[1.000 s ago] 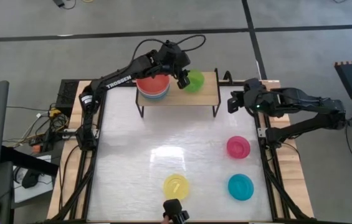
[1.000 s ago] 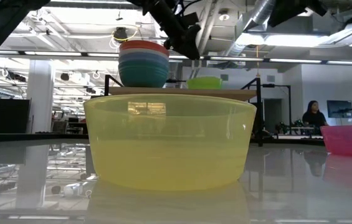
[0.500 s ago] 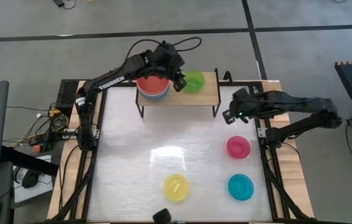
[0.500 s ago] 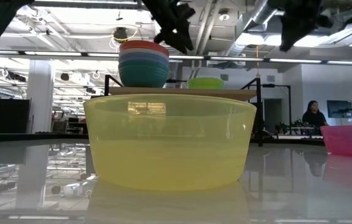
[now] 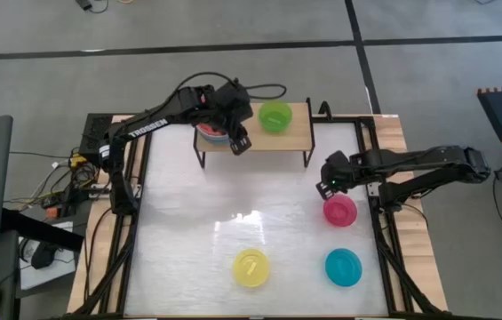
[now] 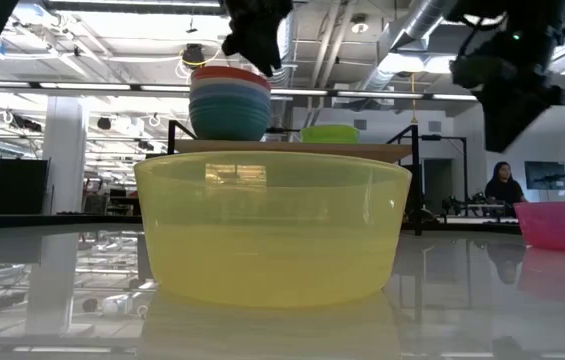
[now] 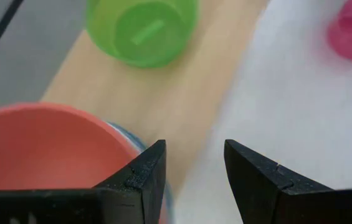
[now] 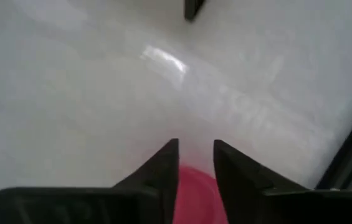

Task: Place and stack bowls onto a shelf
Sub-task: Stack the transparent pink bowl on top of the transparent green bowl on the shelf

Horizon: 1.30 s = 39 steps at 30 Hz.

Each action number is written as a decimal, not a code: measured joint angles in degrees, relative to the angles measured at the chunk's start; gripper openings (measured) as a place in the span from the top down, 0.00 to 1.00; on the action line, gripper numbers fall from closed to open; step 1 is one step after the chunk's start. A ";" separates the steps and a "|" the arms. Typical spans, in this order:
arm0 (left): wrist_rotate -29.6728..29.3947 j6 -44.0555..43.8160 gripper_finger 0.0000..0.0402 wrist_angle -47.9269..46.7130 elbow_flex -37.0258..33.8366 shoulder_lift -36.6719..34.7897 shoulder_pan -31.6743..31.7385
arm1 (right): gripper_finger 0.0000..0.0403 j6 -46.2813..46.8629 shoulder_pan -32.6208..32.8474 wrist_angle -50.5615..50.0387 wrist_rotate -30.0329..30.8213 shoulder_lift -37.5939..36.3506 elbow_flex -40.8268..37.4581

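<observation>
Reaching for the pink bowl (image 5: 339, 212), at about four o'clock on the table (image 5: 251, 213) near its right edge, with the right gripper (image 5: 325, 184) poised just beyond the bowl's ten-o'clock rim, fingers (image 8: 163, 167) parted by a narrow gap and grasping nothing. Best done by widening the gap, dropping one finger inside the rim and one outside, pinching the thin wall squarely, then lifting straight up before swinging toward the shelf (image 5: 252, 135) at twelve o'clock. Stacked on the shelf's left end, the red bowl (image 5: 212, 132) topping several others; right of centre, the lime green bowl (image 5: 275, 116) alone, a sensible base for a second stack. Waiting low on the table: yellow bowl (image 5: 251, 268) at six o'clock, cyan bowl (image 5: 343, 267) at five o'clock. Above the shelf's front edge beside the stack, the left gripper (image 5: 239, 142), released and empty. Hard to make out: number and colours of bowls beneath the red one, largely covered by the left arm from above; height of the right fingers over the pink rim; most of the pink bowl cut off in the low view by the frame edge.
</observation>
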 joint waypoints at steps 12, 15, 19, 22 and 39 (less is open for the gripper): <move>-3.77 -4.95 0.64 -0.02 0.04 -0.77 -9.83 | 0.43 5.13 6.08 -0.65 -2.89 -0.04 -10.68; -4.47 -5.02 0.64 -0.02 0.04 -0.54 -11.03 | 0.43 4.93 6.32 -0.73 -2.88 0.01 -14.16; -4.64 -5.15 0.64 0.41 0.04 -0.50 -11.89 | 0.45 2.90 6.03 3.32 -3.50 -0.15 -17.61; -4.65 -5.72 0.64 1.58 0.04 -0.46 -12.17 | 0.47 1.99 6.10 6.06 -5.69 -0.28 -19.63; -5.24 -7.09 0.64 2.55 0.04 -0.37 -13.15 | 0.76 3.10 6.06 6.84 -5.83 -0.28 -21.01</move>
